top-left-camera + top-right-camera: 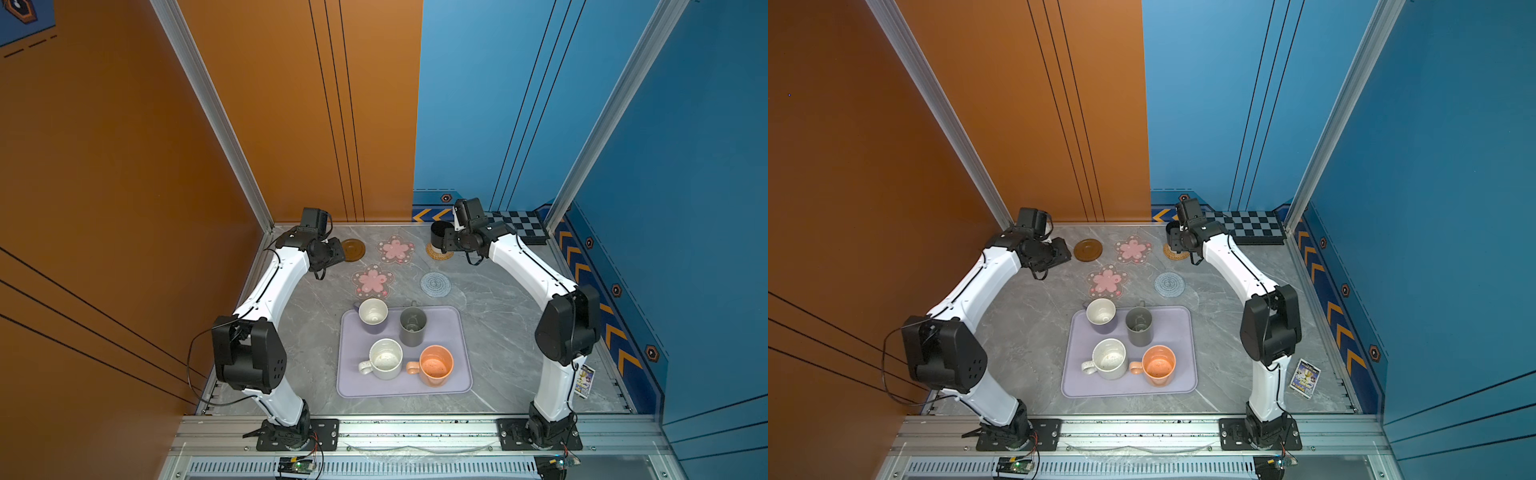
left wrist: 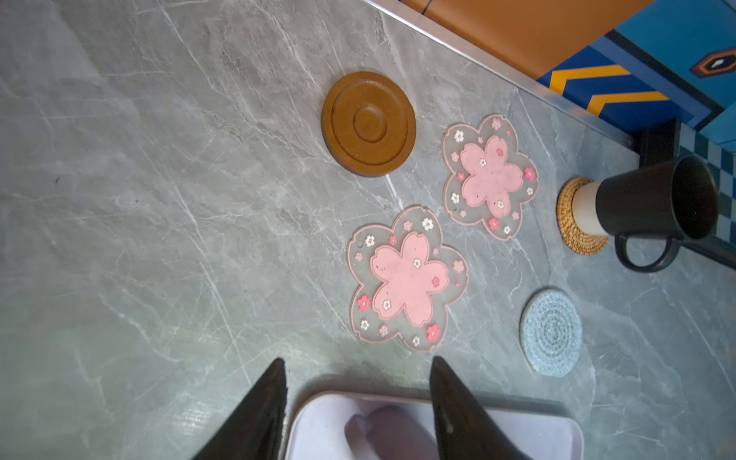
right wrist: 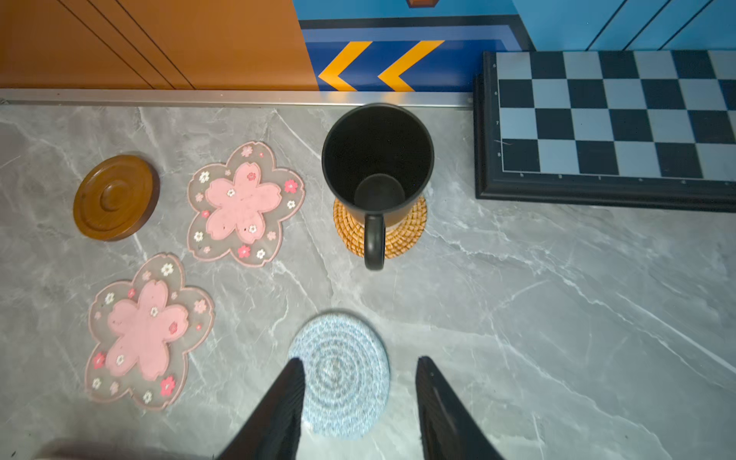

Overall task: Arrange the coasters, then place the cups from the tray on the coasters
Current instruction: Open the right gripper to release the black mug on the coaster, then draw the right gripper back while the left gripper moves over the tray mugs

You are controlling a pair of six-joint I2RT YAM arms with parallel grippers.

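My right gripper (image 3: pixel 360 360) was spread, nothing in it, clear of the black mug (image 3: pixel 377 159). The mug stood upright on the rattan coaster (image 3: pixel 406 235) by the tabletop's far edge, near the checkered board (image 3: pixel 613 119) in the far right corner. My left gripper (image 2: pixel 357 360) was spread too and empty, near the far left corner. Brown disc (image 1: pixel 353 250), pink flower coasters (image 1: pixel 396 249) and woven blue coaster (image 1: pixel 435 284) lay bare. The lavender mug (image 1: pixel 373 316), grey mug (image 1: pixel 412 326), speckled mug (image 1: pixel 386 358) and orange mug (image 1: pixel 435 365) sat on the tray (image 1: pixel 446 328) toward the front edge.

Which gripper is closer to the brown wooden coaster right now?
Left. The left gripper hovers just beside the brown wooden coaster; the right gripper is well off to the other side, by the black mug on the rattan coaster.
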